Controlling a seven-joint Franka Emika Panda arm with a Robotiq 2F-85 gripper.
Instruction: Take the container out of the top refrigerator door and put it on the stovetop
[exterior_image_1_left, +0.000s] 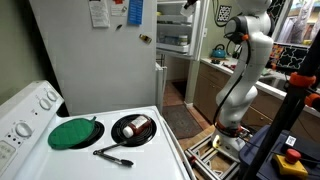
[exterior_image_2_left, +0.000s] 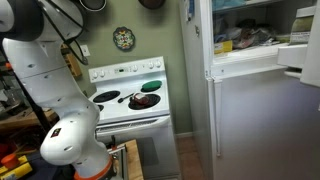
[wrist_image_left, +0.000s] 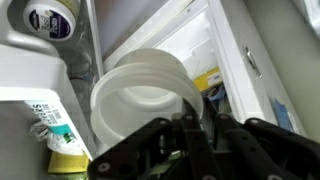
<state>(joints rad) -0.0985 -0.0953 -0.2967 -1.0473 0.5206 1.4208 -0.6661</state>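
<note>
While my jaws are nearly shut, here is the read:
grip: my gripper (wrist_image_left: 196, 118) is clenched on the near rim of the container (wrist_image_left: 140, 95); dark fingers (wrist_image_left: 190, 125) pinch the whitish wall in the wrist view, one inside, one outside as far as I can tell.
container: translucent whitish tub, open mouth facing the wrist camera, tilted; it fills the middle of that view. Visible as a white shape in the first exterior view.
whereabouts: the tub is at the top refrigerator door (wrist_image_left: 40, 75), beside its white rack; a jar with a dark label (wrist_image_left: 52, 18) sits on a shelf above, a boxed item (wrist_image_left: 62, 135) lower down. Whether the tub rests on the rack or hangs free, cannot tell.
fridge: open freezer interior (exterior_image_2_left: 250, 35) with packed goods; my arm (exterior_image_1_left: 245, 60) reaches up toward it.
stovetop: white cooker top (exterior_image_1_left: 150, 150), well apart from my tool. Green disc (exterior_image_1_left: 73, 132) on one burner, red-brown bottle (exterior_image_1_left: 133, 129) with a white cap on the next, dark utensil (exterior_image_1_left: 113, 154) near the front.
step: my judgement, grasp done, extraction in hand; nothing placed yet.
next: needs pulling clear of the rack without snagging, then a long swing down to a bare patch of cooker top, holding the tub level.
</note>
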